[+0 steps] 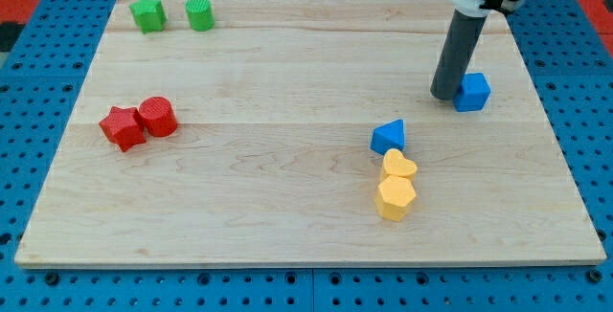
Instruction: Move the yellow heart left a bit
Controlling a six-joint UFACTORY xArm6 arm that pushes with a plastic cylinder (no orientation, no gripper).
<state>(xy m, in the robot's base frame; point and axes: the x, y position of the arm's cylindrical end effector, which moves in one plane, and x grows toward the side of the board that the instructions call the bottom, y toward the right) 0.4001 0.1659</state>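
In the camera view, my tip (445, 94) is set down near the board's top right corner, just beside the blue cube (471, 92) on its left; no claw is fitted, so no jaw state can be told. The yellow heart (398, 166) is found toward the bottom edge, right of centre, wedged between the blue triangle (389, 137) and the yellow hexagon (396, 197), touching both. It is well apart from the tip, so its right side must be reached for a leftward push.

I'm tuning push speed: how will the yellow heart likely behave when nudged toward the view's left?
The yellow heart looks squat and flat-bottomed, so probably slides, not tips. It touches the yellow hexagon and blue triangle, which may drag along. Its lobes may make it rotate. My tip is well away.
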